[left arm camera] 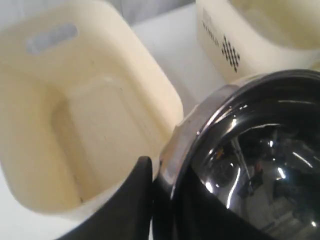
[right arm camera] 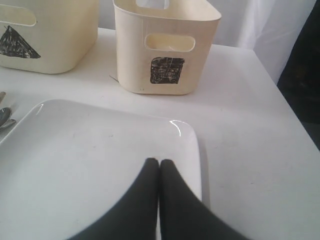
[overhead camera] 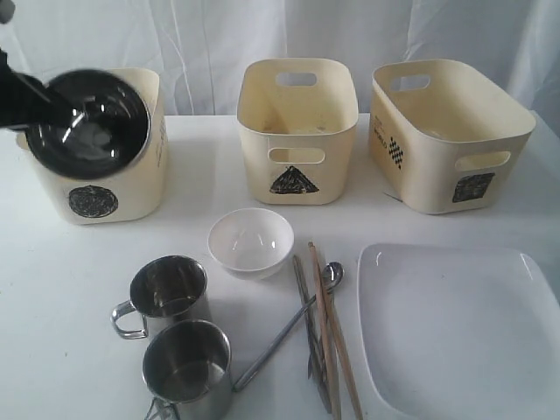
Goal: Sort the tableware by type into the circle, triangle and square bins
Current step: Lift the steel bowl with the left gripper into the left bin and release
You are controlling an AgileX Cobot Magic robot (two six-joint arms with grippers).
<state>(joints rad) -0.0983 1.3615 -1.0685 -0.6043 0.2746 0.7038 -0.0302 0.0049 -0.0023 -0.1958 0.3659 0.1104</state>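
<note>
Above the circle bin [overhead camera: 131,188], the left end effector [left arm camera: 155,175] is clamped on the rim of the shiny steel bowl [overhead camera: 87,122]. The bowl is tilted, its mirrored inside facing the exterior camera. Over the near edge of the large white square plate [right arm camera: 90,165], the right end effector [right arm camera: 159,165] hangs with its black fingers pressed together, holding nothing. All three bins are smooth cream plastic with cut-out handles. Each bears a scribbled black mark, a circle, a triangle [overhead camera: 297,131] or a square [overhead camera: 437,149]. The square bin's side also has a checkered diamond with small print, too blurred to read. On the white worktop [overhead camera: 52,289] lie a glossy small white bowl [overhead camera: 250,241], two steel mugs [overhead camera: 171,293], wooden chopsticks [overhead camera: 328,332] and a spoon [overhead camera: 289,328].
</note>
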